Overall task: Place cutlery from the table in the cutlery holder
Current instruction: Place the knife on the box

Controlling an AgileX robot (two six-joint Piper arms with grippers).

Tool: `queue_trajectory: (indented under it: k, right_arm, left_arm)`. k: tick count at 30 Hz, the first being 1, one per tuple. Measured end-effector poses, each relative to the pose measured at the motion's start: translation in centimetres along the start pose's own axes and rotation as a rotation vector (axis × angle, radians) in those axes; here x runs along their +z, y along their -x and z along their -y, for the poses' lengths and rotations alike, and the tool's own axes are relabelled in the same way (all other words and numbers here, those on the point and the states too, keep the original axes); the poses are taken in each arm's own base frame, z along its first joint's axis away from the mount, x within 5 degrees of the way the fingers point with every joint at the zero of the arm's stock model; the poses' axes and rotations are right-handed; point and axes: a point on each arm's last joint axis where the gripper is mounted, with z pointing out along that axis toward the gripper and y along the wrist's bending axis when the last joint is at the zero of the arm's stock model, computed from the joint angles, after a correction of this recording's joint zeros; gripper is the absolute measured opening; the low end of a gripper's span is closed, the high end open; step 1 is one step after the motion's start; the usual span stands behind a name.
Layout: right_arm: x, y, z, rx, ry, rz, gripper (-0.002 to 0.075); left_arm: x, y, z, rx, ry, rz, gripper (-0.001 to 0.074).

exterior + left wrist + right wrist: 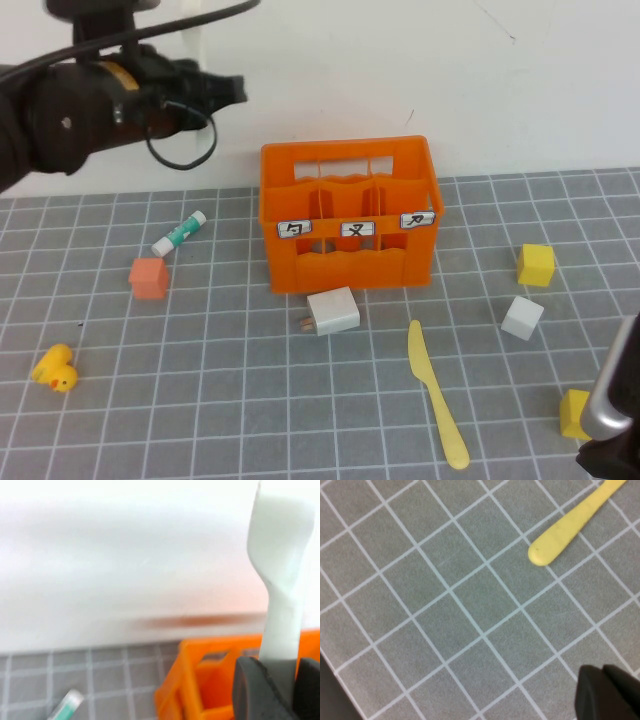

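At the upper left of the high view the left end effector (225, 90) hung raised above the grey worktop (220, 400). Its wrist view showed its dark fingers (257, 687) clamped on the white knife (281, 575), which stood up out of them with the orange cutlery holder (348, 213) just behind.

Low at the far left sat a yellow duck (55, 368). Right of it, higher up, an orange cube (148, 277) lay near a white-and-green tube (179, 232).

The cutlery holder stood upright at centre frame — three white labels across its front. A white block (333, 311) lay just before it. The yellow knife (435, 390) lay flat at lower centre-right, apart from the holder, one end toward the bottom edge.

Further right were a white cube (522, 317) and a yellow cube (535, 264); another yellow cube (574, 414) sat beside the right arm. The right end effector (610, 692) hovered at the lower right corner — whether its fingers were open or closed could not be told.
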Motion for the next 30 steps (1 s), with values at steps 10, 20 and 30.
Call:
queue_trajectory:
  k: [10,20,30]
  right_arm:
    - [0.0,0.0,0.0,-0.002,0.000,0.000,-0.0003]
    - [0.0,0.0,0.0,-0.002,0.000,0.000,-0.0003]
    - [0.0,0.0,0.0,-0.002,0.000,0.000,-0.0003]
  left_arm:
    - [0.8,0.1,4.2,0.022,-0.154,0.201,0.0132]
    - [4.7,-3.3,8.2,0.095,-0.294,0.313,0.0132]
    - [9.2,-7.3,8.8,0.113,-0.374,0.375,0.0132]
